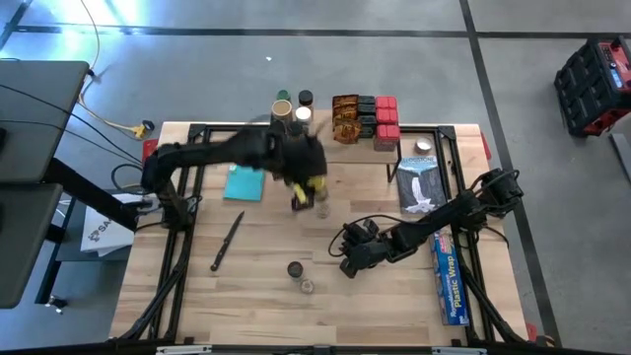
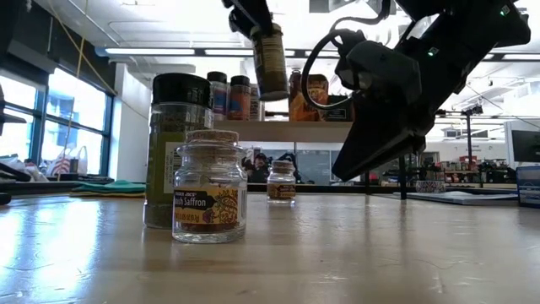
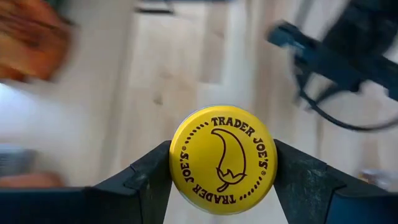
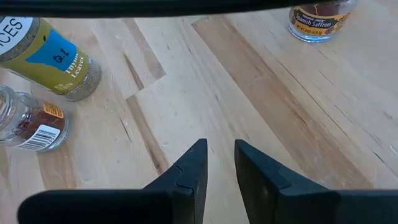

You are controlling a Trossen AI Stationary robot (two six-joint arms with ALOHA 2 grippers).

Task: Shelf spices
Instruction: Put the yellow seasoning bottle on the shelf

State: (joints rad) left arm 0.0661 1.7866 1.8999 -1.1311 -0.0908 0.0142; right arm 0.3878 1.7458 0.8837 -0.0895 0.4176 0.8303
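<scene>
Jar with a round yellow lid [image 3: 222, 160], printed with a black chili outline and ringed lettering, sits clamped between the two dark fingers of the left claw [image 3: 222, 174], which presses on both sides of the lid. In the high view this claw [image 1: 307, 189] hangs over the middle of the pale plank desk [image 1: 197, 296], just near of the shelf [image 1: 434, 135]; in the low view the jar [image 2: 270, 61] is lifted clear of the desk, tilted, its glass body full of greenish flakes.

The shelf at the far edge carries black-lidded and tan-lidded jars [image 1: 293, 106], amber packets [image 1: 345, 118] and small red boxes [image 1: 385, 123].

The right claw [image 4: 219, 163] hovers low over bare wood at the near middle, its blunt black fingers close together with a thin gap and nothing between them.

Near it on the desk stand a squat glass saffron jar [image 2: 209, 199] with a cork-coloured top and a taller black-lidded jar [image 2: 175, 150] of green herb just behind it. A third small jar [image 2: 281, 181] stands farther back.

A teal cloth [image 1: 244, 183] lies flat on the left, a long blue box [image 1: 449, 278] on the right.
</scene>
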